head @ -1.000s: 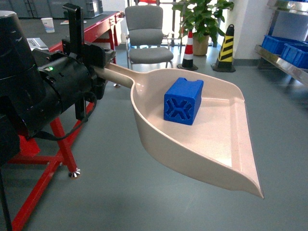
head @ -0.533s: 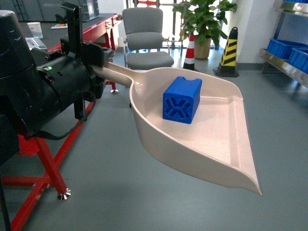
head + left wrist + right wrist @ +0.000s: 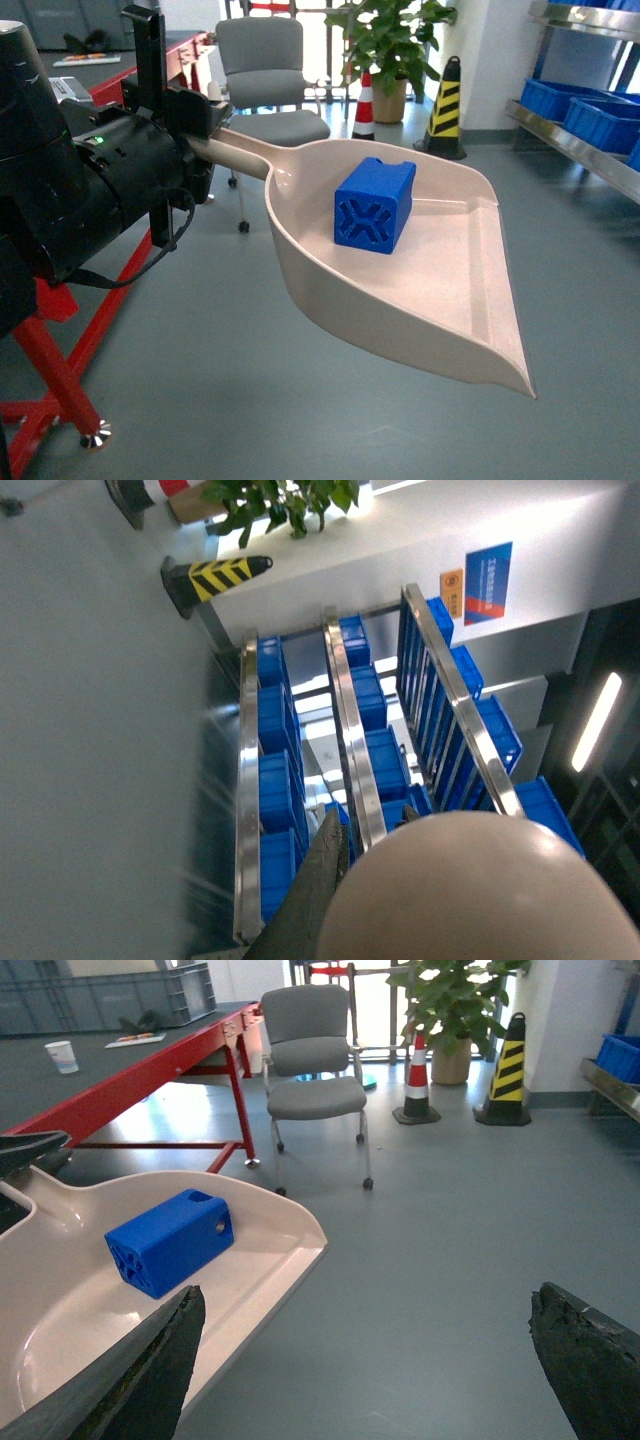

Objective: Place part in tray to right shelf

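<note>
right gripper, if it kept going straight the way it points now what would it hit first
Probably nothing close. The right gripper, jaws open, faces bare grey floor. The tray lies off to one side. Depth is unclear.

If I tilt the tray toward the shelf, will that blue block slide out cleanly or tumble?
The part lies loose, nothing gripping it, on the tray, whose surface looks smooth and glossy, so it probably slides readily. Its boxy, flat-faced shape suggests sliding rather than rolling. The raised sides should guide it toward the open front lip.
</note>
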`<state>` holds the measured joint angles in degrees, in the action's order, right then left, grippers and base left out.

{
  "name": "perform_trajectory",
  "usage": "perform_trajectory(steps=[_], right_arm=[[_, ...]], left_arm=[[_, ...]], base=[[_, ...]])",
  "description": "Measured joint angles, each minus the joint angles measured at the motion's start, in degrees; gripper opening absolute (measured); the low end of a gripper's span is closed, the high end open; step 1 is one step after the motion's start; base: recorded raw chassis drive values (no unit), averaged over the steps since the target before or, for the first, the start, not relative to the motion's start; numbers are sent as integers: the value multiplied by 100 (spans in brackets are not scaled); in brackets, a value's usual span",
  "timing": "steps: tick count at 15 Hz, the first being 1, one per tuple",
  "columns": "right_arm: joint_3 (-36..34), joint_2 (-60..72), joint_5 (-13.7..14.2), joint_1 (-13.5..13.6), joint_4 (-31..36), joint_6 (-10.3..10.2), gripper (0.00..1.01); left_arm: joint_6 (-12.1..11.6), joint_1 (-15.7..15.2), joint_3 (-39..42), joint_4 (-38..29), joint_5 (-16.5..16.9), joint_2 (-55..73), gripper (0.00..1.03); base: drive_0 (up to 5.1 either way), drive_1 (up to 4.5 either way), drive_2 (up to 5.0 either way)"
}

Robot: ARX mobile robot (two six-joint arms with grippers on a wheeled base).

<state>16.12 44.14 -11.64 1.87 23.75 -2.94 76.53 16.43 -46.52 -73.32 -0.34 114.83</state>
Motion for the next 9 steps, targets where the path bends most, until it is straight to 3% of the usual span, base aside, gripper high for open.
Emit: perform_trajectory(steps=[9], right_arm=[[0,0,2,0,2,0,98]], left_arm=[[0,24,0,2,11,0,12]], base=[[-149,-149,-149]])
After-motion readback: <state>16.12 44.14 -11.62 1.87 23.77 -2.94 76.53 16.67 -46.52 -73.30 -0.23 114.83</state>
